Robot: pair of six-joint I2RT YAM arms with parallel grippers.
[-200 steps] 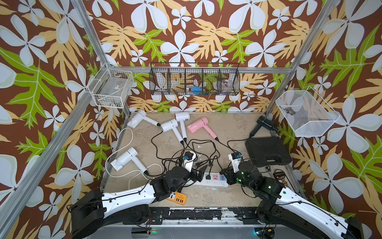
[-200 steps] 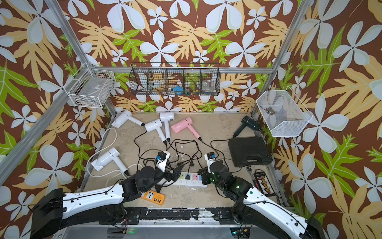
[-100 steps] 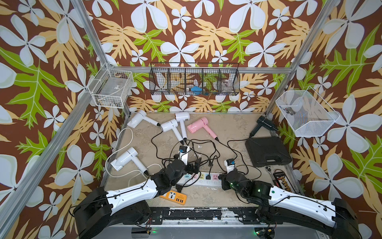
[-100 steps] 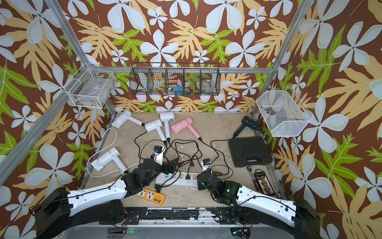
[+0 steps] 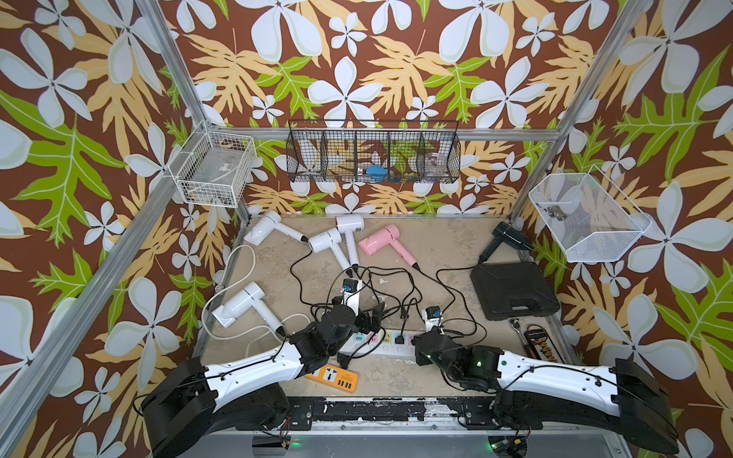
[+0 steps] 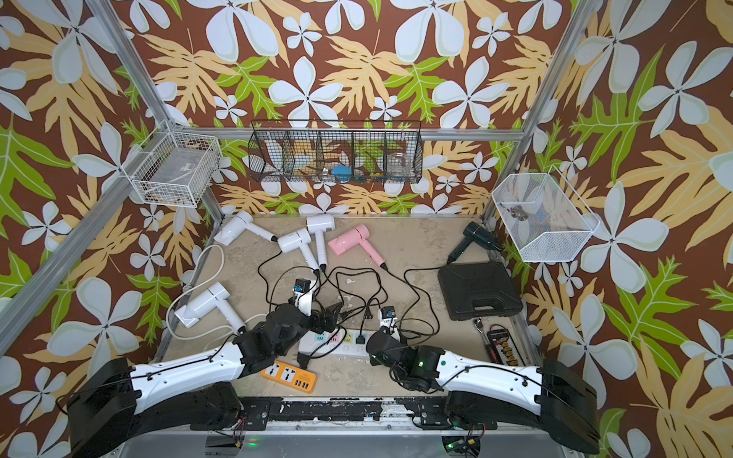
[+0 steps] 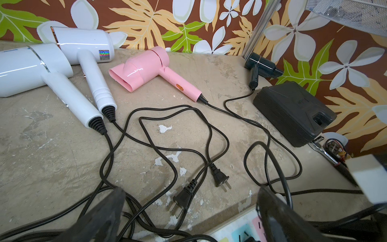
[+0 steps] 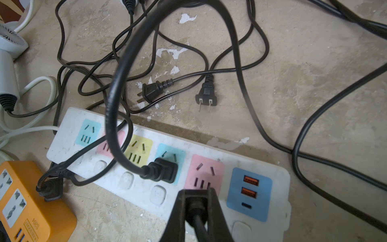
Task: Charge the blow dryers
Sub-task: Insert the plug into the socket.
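The blow dryers lie along the back in both top views: three white ones [image 5: 325,242], a pink one [image 5: 377,240] and a black one [image 5: 509,236], with another white one [image 5: 238,305] at the left. Their black cords tangle mid-table. My right gripper [image 8: 196,191] is shut on a black plug [image 8: 195,202], just over the pink socket [image 8: 206,171] of the white power strip [image 5: 384,348]. One plug [image 8: 165,169] sits in the blue socket beside it. My left gripper [image 7: 191,199] is open above a loose plug [image 7: 183,197]. A second loose plug [image 7: 219,178] lies close by.
An orange power strip [image 5: 335,376] lies at the front by the left arm. A black case [image 5: 513,289] sits at the right, with a ratchet and bit set [image 5: 539,345] beside it. Wire baskets hang on the walls. A white cable [image 5: 222,317] loops at the left.
My right arm has swung left and lowered over the white strip, still shut on the plug. My left gripper has moved a little toward the back, over the loose plugs.
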